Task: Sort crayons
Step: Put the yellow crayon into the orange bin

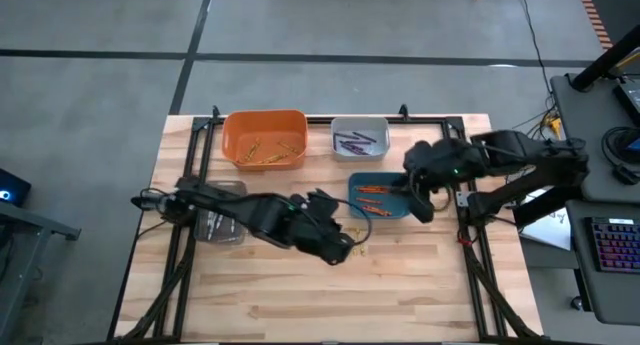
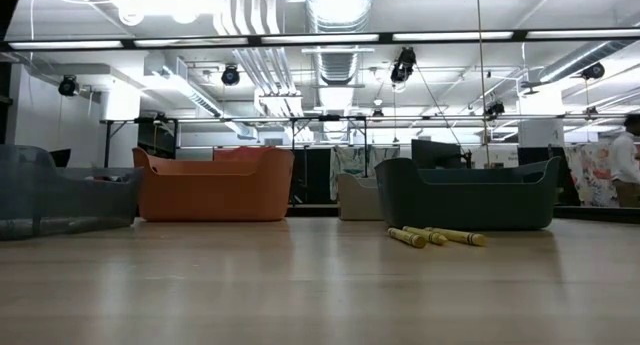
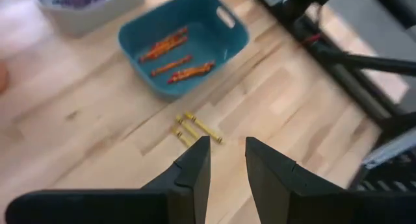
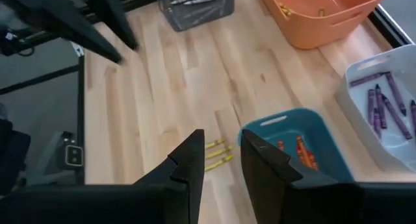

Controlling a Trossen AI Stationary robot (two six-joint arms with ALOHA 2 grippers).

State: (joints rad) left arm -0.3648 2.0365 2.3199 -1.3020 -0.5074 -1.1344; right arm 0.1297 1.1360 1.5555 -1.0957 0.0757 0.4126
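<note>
Yellow crayons lie on pale wood table; orange-red crayons in teal bin; purple crayons in white bin; orange bin holds yellow ones; clear grey bin

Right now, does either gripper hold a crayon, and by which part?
No. The left gripper is open above the yellow crayons, and the right gripper is open and empty too.

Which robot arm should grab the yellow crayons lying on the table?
Probably the left. Its open claw hangs right by the three loose yellow crayons. The right claw sits over the teal bin, farther away.
</note>
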